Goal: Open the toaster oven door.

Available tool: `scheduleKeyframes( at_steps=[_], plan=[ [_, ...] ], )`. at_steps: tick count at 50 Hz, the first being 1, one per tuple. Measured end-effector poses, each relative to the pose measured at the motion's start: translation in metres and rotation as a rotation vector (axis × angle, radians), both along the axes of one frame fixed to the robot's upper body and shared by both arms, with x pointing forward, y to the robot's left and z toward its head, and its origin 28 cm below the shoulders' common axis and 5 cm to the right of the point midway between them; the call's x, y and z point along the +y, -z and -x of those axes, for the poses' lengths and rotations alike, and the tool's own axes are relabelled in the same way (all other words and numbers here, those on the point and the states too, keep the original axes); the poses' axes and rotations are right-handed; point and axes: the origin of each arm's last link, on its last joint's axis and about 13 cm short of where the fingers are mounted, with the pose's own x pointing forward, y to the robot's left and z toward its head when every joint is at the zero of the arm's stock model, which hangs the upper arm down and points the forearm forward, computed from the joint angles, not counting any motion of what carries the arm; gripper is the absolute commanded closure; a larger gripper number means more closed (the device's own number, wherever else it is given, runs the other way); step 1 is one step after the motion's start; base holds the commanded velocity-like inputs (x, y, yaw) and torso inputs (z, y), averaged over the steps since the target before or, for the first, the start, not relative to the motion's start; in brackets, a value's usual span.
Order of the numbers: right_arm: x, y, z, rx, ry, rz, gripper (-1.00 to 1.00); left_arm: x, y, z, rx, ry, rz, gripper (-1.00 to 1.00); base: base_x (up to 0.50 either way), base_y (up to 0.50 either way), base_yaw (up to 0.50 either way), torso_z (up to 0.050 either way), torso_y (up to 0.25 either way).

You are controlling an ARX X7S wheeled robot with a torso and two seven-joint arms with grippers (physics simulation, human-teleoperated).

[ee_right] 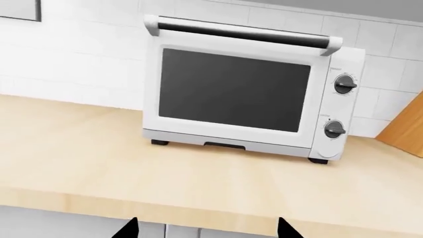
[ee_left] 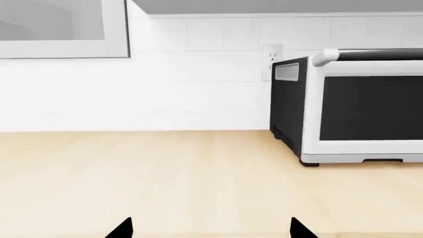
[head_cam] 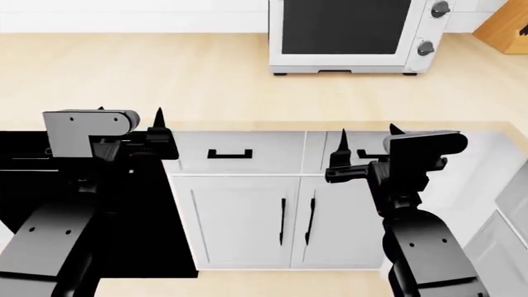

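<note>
- The left tool (head_cam: 157, 133) stands wide, its two dark fingertips well apart in the left wrist view, with nothing between them and nothing touched.
- It hangs in front of the worktop (head_cam: 165, 86) edge, level with the drawer fronts, well apart from the toaster oven (head_cam: 359, 37).
- The right tool (head_cam: 367, 139) is likewise spread wide; in the right wrist view its two black tips frame the worktop edge and grip nothing.
- It sits just before the cabinet drawers (head_cam: 239, 151), below the worktop's front edge, and is well short of the toaster oven.
- The toaster oven stands at the back of the light wooden worktop, against the white tiled wall (ee_right: 79, 59), on small dark feet.
- The toaster oven door (ee_right: 235, 91) is closed, upright and flush with the white body; its dark glass window fills most of the front.
- The black bar handle (ee_right: 241, 32) runs along the door's top edge, held by white brackets at both ends.
- Two grey knobs (ee_right: 345, 84) sit one above the other on the panel to the right of the door.
- A wooden block (head_cam: 505, 28) stands near the oven's right side, only partly in view.
- White cabinet doors (head_cam: 276, 219) with black handles lie under the worktop, between the two arms.
- A wall socket (ee_left: 272, 53) shows on the tiles just beside the oven's dark side panel.
</note>
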Motion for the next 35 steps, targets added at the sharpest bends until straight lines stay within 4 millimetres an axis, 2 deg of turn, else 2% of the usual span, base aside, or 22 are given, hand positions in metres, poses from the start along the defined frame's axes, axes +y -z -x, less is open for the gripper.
scheduleKeyframes(
  at_steps=[8,35],
  plan=[
    [-0.002,-0.0016,0.0008,-0.01,0.009,-0.007,-1.0,-0.0003,-0.0004,0.0006,-0.001,0.004,-0.004,-1.0,0.06,0.0,0.0,0.0,0.0],
    [-0.0017,-0.0007,0.0015,-0.01,0.013,-0.011,-1.0,0.0006,0.0024,0.003,0.003,0.006,-0.007,-1.0,0.19,0.0,0.0,0.0,0.0]
  ],
)
